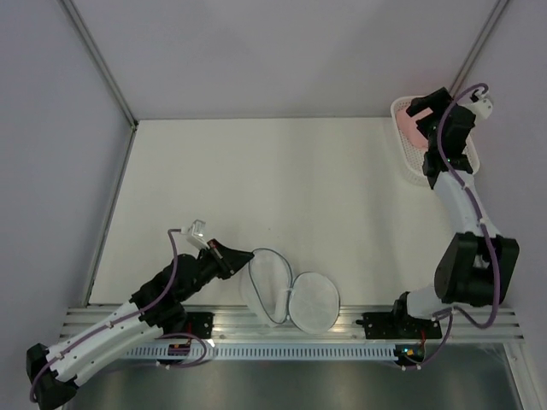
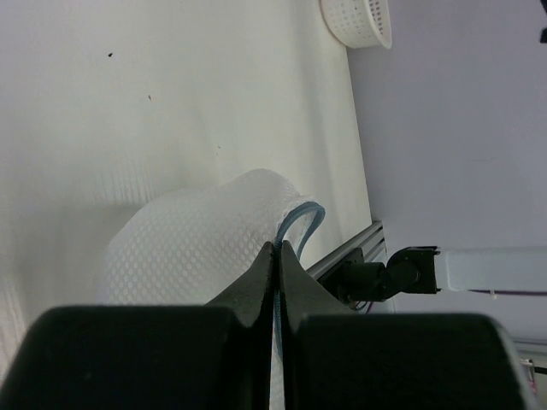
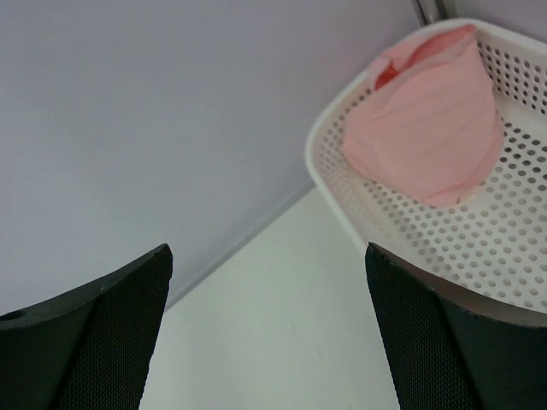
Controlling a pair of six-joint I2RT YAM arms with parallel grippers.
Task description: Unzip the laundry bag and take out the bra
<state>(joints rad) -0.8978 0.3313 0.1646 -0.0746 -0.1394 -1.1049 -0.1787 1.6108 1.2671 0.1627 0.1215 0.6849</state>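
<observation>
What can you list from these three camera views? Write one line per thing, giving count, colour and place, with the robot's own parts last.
laundry bag: one, white translucent mesh with a grey-blue zipper rim, near edge of the table between the arm bases.
bra: one, salmon pink, lying inside the basket.
basket: one, white perforated plastic, far right corner of the table.
table: one, off-white, under everything.
left tool: one, black, shut on the laundry bag's rim.
right tool: one, black, open, above the basket.
</observation>
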